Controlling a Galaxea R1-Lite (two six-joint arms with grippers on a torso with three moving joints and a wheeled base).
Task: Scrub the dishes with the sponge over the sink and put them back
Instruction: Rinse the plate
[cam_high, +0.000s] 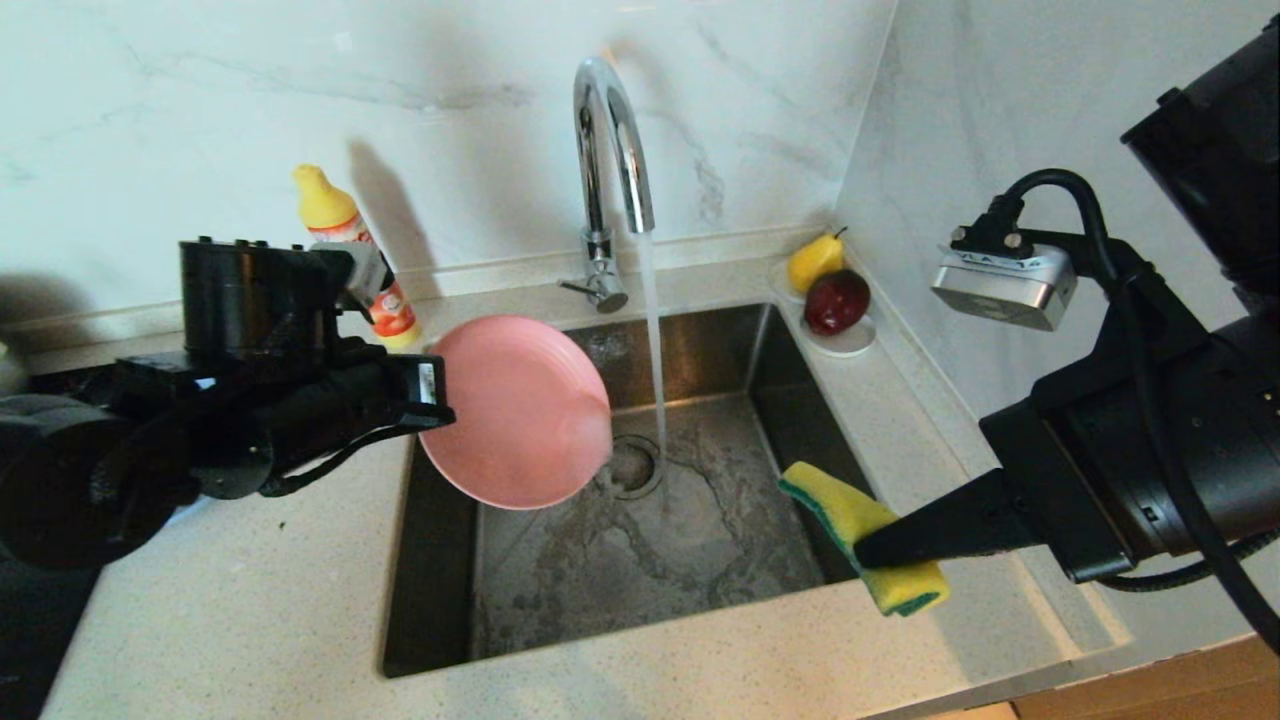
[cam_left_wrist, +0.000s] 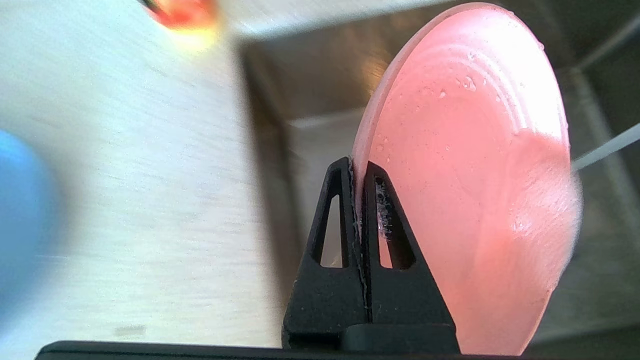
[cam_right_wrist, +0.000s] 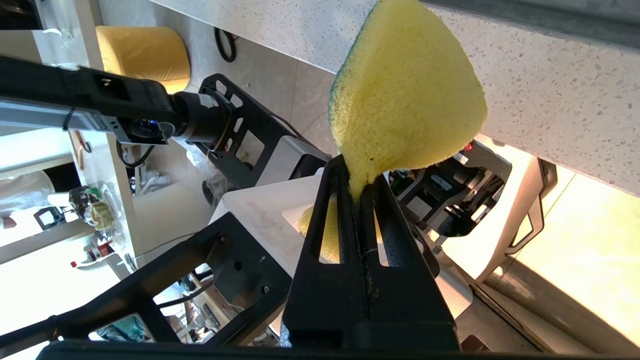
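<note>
My left gripper is shut on the rim of the round pink plate, holding it tilted on edge over the left part of the sink. In the left wrist view the plate rises from between the closed fingertips of that gripper, with water drops on its face. My right gripper is shut on the yellow sponge with its green layer, over the sink's front right corner. The right wrist view shows the sponge pinched and bent above this gripper. A blue dish is partly in view at the left edge of the left wrist view.
Water runs from the chrome tap down to the round drain, just right of the plate. A soap bottle stands behind my left arm. A white saucer with a pear and a red fruit sits at the sink's back right corner.
</note>
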